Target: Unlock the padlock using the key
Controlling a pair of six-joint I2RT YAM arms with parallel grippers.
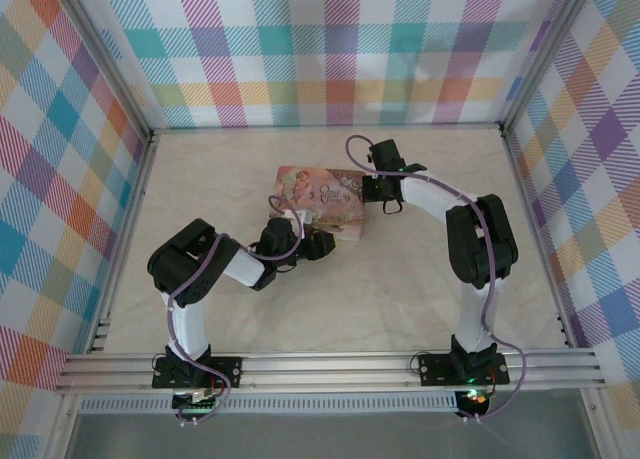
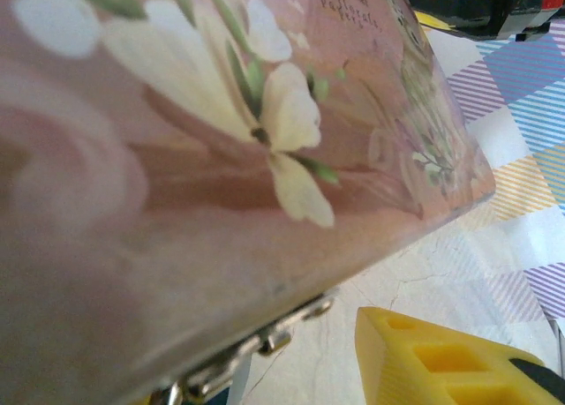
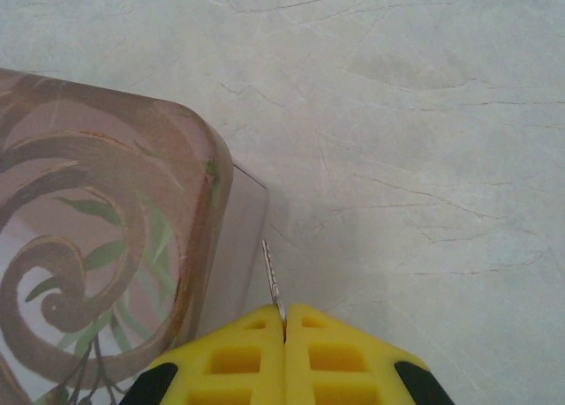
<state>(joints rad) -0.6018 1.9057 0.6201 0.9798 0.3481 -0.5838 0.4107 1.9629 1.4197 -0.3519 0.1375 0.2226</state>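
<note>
The pink illustrated rectangular tin (image 1: 318, 201) lies flat on the pale marbled table (image 1: 400, 299), and everything else is placed from it. The right gripper (image 3: 284, 321) sits just off the tin's right side. Its yellow fingers (image 3: 238, 361) are pressed together on a thin silvery metal key (image 3: 273, 277), whose blade pokes out past the fingertips, close to the tin's rounded corner but not touching it. The left gripper (image 1: 315, 242) is at the tin's near edge. The left wrist view catches one yellow finger (image 2: 441, 361) beside the tin, so whether that hand is wide or narrow cannot be told.

A small metal fitting (image 2: 265, 339) hangs from the tin's near edge. A blurred bluish sliver under it may be the padlock, but it cannot be made out for sure.

The padlock probably weighs almost nothing and is rigid and slick, so it is likely to swing on its shackle when prodded. It is best pinched across its flat body with the keyhole left free, or the tin braced instead. The key is thin, may twist in the pads, and should be fed in straight.
</note>
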